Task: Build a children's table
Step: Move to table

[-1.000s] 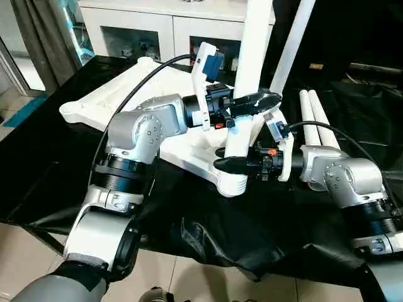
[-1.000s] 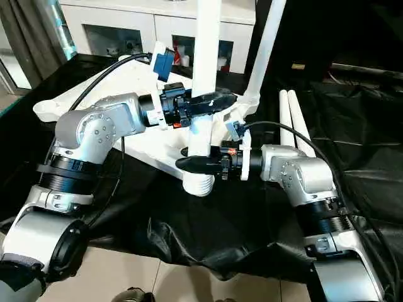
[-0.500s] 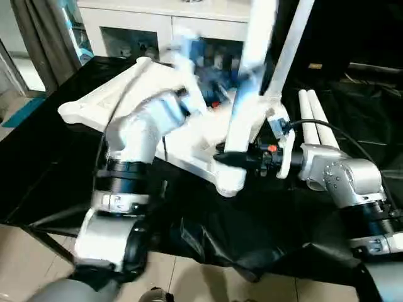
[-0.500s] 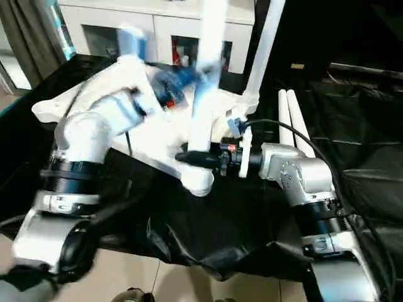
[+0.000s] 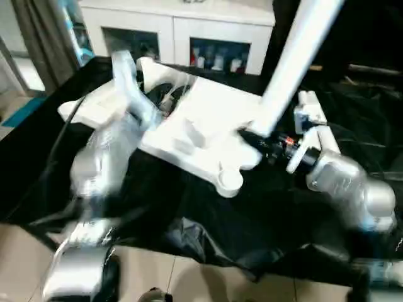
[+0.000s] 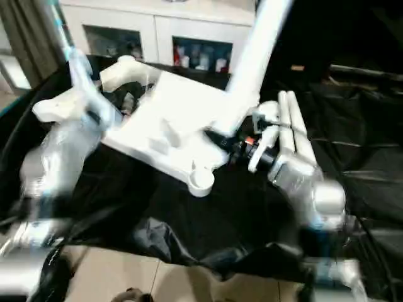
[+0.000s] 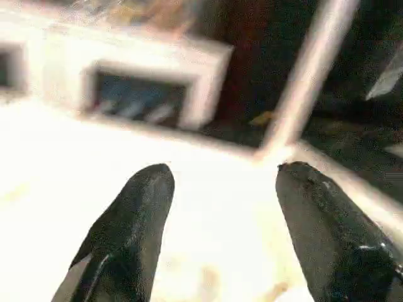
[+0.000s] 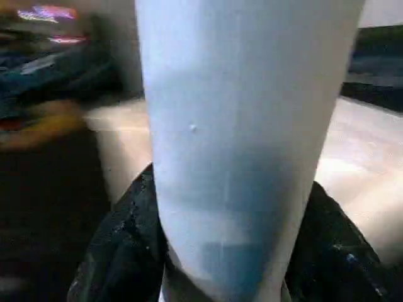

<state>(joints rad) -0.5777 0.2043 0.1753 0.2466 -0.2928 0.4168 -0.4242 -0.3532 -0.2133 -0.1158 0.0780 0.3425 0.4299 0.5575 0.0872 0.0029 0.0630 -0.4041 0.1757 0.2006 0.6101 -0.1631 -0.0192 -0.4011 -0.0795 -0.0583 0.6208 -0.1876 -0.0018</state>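
right gripper [image 5: 252, 137] fingers clamp a white leg [image 5: 296, 56] over the tabletop [image 5: 201, 126].

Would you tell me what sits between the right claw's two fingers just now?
A white table leg fills the gap between the right claw's fingers, seen in the right wrist view.
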